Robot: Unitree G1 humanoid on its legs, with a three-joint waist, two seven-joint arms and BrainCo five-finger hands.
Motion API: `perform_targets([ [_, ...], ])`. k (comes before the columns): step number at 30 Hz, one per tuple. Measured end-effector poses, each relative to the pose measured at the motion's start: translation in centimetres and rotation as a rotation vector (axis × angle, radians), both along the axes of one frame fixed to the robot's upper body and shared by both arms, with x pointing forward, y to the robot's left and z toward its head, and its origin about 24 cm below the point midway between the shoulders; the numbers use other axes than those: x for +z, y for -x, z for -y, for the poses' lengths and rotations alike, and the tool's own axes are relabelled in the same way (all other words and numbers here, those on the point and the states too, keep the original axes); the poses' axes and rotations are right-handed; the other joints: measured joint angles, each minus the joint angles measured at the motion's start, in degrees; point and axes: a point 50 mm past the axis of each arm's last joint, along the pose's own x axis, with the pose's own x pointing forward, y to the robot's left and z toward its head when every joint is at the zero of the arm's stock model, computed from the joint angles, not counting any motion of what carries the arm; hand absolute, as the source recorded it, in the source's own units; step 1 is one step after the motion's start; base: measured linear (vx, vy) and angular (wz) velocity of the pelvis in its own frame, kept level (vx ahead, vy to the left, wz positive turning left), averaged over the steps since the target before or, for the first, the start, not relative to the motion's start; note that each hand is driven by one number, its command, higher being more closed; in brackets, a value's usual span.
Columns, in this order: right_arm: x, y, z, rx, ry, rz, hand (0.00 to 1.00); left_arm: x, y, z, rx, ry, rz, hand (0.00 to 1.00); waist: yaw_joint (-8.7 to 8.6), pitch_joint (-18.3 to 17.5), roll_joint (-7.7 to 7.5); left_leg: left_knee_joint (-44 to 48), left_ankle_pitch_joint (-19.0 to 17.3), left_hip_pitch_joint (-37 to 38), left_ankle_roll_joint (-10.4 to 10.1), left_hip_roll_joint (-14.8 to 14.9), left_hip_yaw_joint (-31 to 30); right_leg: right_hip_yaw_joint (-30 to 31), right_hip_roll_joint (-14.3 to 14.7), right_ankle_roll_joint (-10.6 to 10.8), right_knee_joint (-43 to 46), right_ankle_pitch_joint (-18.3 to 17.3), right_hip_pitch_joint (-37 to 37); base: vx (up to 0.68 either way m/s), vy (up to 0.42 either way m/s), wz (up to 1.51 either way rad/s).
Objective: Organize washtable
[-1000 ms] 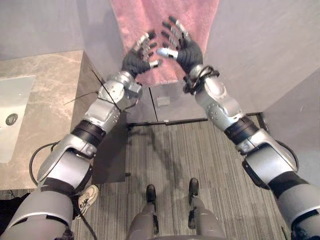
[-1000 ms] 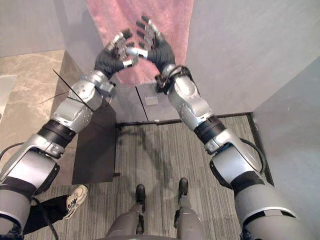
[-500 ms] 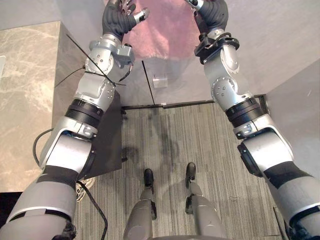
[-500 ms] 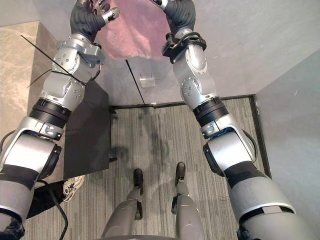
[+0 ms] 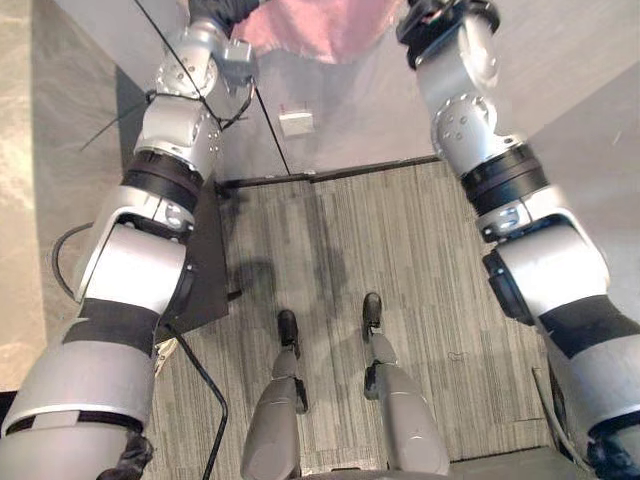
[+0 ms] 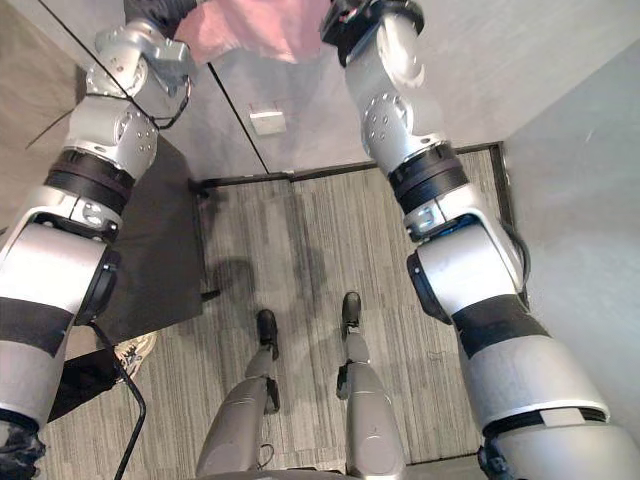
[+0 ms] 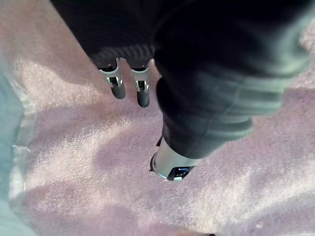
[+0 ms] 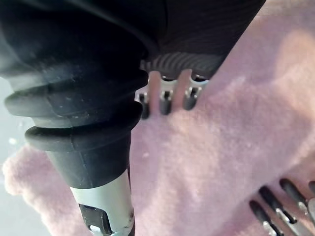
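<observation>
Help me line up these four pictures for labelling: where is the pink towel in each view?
Left eye view: pink towel at the top edge, between the two arms.
Right eye view: top edge, left of centre, between the arms.
Left wrist view: the backdrop past the left robot hand.
Right wrist view: the backdrop past the right robot hand.
Shared landmark, both eye views: pale wall plate under the towel's lower edge.

The towel [image 5: 318, 24] is pink (a pale, even shade), the carpet [image 5: 410, 240] grey-striped.
</observation>
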Motion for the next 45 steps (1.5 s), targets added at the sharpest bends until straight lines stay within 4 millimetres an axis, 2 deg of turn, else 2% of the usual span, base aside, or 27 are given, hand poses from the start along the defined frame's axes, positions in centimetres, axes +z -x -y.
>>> perform_targets([
  [6,1.2,0.1,3.7,-0.072,-0.057,0.018,0.00,0.7,0.2,1.2,-0.009,-0.031,0.024,0.00,0.07,0.0,-0.02,0.0,0.0,-0.9,-0.1,0.7,-1.7,-2.0,0.3,-0.4,0.0,0.3,0.0,0.01,0.033,0.12],
  [8,1.2,0.1,4.6,-0.082,-0.108,0.008,0.00,0.8,0.2,1.2,0.002,-0.034,0.028,0.00,0.16,0.0,-0.02,0.0,0.0,-1.0,-0.1,0.8,-1.9,-2.2,0.3,-0.2,0.0,0.7,0.0,0.01,0.084,0.09],
  [10,0.6,-0.1,6.5,-0.118,-0.199,-0.016,0.00,1.1,0.4,1.6,0.023,-0.049,0.042,0.00,0.50,0.0,-0.02,0.0,0.0,-1.2,-0.1,0.7,-2.4,-2.8,0.2,-0.2,0.0,0.8,0.1,0.00,0.094,0.14],
  [12,-1.2,-0.5,10.2,-0.201,-0.323,-0.067,0.00,1.4,1.0,1.3,0.039,-0.020,0.086,0.00,0.90,0.0,-0.03,0.0,0.1,-1.3,-0.1,0.7,-3.1,-3.4,0.2,0.3,0.0,1.2,0.2,-0.01,0.102,0.13],
  [13,-1.8,-0.5,11.2,-0.228,-0.348,-0.081,0.00,1.3,1.1,1.2,0.044,-0.008,0.093,0.00,0.99,0.0,-0.03,0.1,0.1,-1.3,-0.1,0.7,-3.2,-3.4,0.1,0.3,0.0,1.3,0.3,-0.01,0.092,0.05],
  [14,-3.0,-0.5,13.5,-0.289,-0.388,-0.109,0.00,0.9,1.2,0.8,0.051,0.012,0.100,0.00,1.29,0.0,-0.03,0.1,0.1,-1.2,-0.1,0.6,-3.3,-3.4,0.1,0.2,0.0,1.5,0.4,-0.01,0.070,0.04],
  [15,-4.4,-0.3,15.8,-0.347,-0.420,-0.133,0.00,0.1,1.3,0.2,0.062,0.020,0.099,0.00,1.50,0.0,-0.03,0.0,0.1,-1.1,-0.1,0.5,-3.4,-3.4,0.0,0.2,0.0,1.6,0.6,-0.02,0.099,0.02],
  [17,-6.4,-0.1,18.1,-0.406,-0.459,-0.170,0.00,-1.3,1.3,-1.0,0.083,0.026,0.083,0.00,1.62,0.0,-0.03,0.0,0.1,-0.8,0.0,0.5,-3.4,-3.4,0.0,0.2,0.0,1.6,1.0,-0.02,0.067,0.00],
  [18,-8.2,0.2,19.6,-0.444,-0.493,-0.201,0.00,-2.5,1.4,-2.2,0.109,0.035,0.064,0.00,1.58,0.0,-0.05,0.0,0.0,-0.5,0.0,0.8,-3.4,-3.1,0.2,0.1,0.0,1.6,1.2,-0.03,0.040,-0.06],
  [20,-10.7,0.9,21.3,-0.489,-0.515,-0.230,0.00,-3.5,1.8,-4.4,0.154,0.049,0.058,0.00,1.57,0.0,-0.08,0.0,-0.6,-0.4,0.2,1.6,-3.5,-2.7,0.9,-0.4,0.0,2.0,1.3,-0.04,0.027,-0.07],
  [23,-14.4,2.7,23.7,-0.562,-0.546,-0.264,0.00,-4.1,3.8,-7.7,0.207,0.068,0.110,0.00,2.21,0.0,-0.11,0.0,-0.5,0.2,0.1,3.1,-3.0,-2.0,2.2,-0.8,0.0,1.7,1.7,-0.04,-0.014,-0.06],
  [25,-16.1,3.7,25.0,-0.607,-0.569,-0.281,0.00,-4.7,4.4,-8.8,0.219,0.090,0.122,0.00,2.16,-0.1,-0.19,0.0,-0.3,1.1,-0.4,3.0,-2.6,-2.4,2.1,-2.6,0.0,-0.9,3.1,-0.05,-0.025,0.08],
  [27,-18.5,5.3,26.5,-0.669,-0.586,-0.310,0.00,-6.1,5.8,-10.6,0.234,0.127,0.134,0.00,2.52,-0.2,-0.23,0.0,-0.2,3.0,-0.8,3.8,-1.4,-2.3,2.7,-2.4,0.0,-1.8,4.8,-0.07,-0.033,-0.08],
  [29,-19.8,6.3,27.3,-0.706,-0.586,-0.323,0.00,-7.3,6.5,-11.4,0.247,0.137,0.130,0.00,2.62,-0.4,-0.33,0.0,-0.3,3.8,-1.1,4.1,-1.4,-2.4,3.0,-2.2,0.0,-2.2,5.5,-0.05,-0.002,-0.04],
  [30,-21.6,7.4,28.2,-0.758,-0.583,-0.359,0.00,-9.9,7.2,-13.2,0.297,0.154,0.072,0.00,2.64,-1.7,-0.35,0.0,-0.5,4.4,-1.3,4.0,-1.2,-2.3,3.2,-2.3,0.0,-2.4,6.1,-0.04,0.021,-0.03],
  [31,-22.1,7.8,28.5,-0.772,-0.585,-0.371,0.00,-10.8,7.5,-13.8,0.310,0.168,0.047,0.00,2.65,-2.2,-0.36,0.0,-0.5,4.7,-1.3,3.9,-1.2,-2.2,3.2,-2.2,0.0,-2.4,6.3,-0.04,0.050,-0.04],
  [33,-24.6,9.2,29.2,-0.820,-0.605,-0.429,0.00,-14.6,8.9,-15.8,0.359,0.196,-0.048,0.00,2.91,-3.7,-0.73,0.0,-0.8,6.6,-1.7,3.8,-1.1,-2.1,3.2,-2.2,0.0,-2.8,8.2,-0.03,0.048,0.00],
  [34,-25.4,9.5,29.3,-0.832,-0.613,-0.447,0.00,-15.5,9.3,-15.7,0.351,0.201,-0.067,0.00,2.97,-4.3,-0.85,0.0,-0.8,7.1,-1.7,3.8,-1.1,-2.2,3.1,-2.1,0.0,-3.0,8.7,-0.02,0.032,0.05],
  [36,-28.3,10.9,28.9,-0.874,-0.591,-0.523,0.00,-19.6,10.7,-15.1,0.346,0.259,-0.154,0.00,3.09,-7.1,-0.97,0.0,-1.8,9.5,-1.9,3.7,-1.4,-2.2,3.0,-1.9,0.0,-4.0,11.4,-0.01,0.042,0.08],
  [37,-28.8,11.2,28.8,-0.883,-0.573,-0.537,0.00,-20.6,11.0,-15.0,0.346,0.267,-0.179,0.00,3.09,-8.0,-0.96,0.0,-2.0,9.8,-1.8,3.6,-1.5,-2.2,3.0,-2.1,0.0,-4.1,11.8,0.00,0.037,0.08],
  [39,-30.1,12.7,28.5,-0.914,-0.499,-0.569,0.00,-23.7,12.6,-14.6,0.356,0.323,-0.248,0.00,3.12,-10.9,-0.75,0.0,-2.8,11.2,-1.5,3.6,-1.8,-2.4,3.0,-1.9,0.0,-5.0,13.3,-0.01,0.021,0.07],
  [43,-32.1,14.6,27.5,-0.921,-0.405,-0.629,0.00,-27.4,14.6,-13.8,0.378,0.407,-0.334,0.00,3.05,-13.4,0.28,0.0,-3.6,13.9,-1.2,3.6,-2.6,-3.1,2.9,-2.0,0.0,-6.1,16.4,-0.01,0.013,0.11],
  [45,-33.9,15.6,26.2,-0.896,-0.377,-0.687,0.00,-29.6,16.1,-13.4,0.400,0.455,-0.394,0.00,3.09,-15.3,1.34,0.0,-4.0,15.2,-1.1,3.5,-2.8,-3.4,2.9,-1.8,-0.1,-6.6,17.8,0.00,0.013,0.08],
])
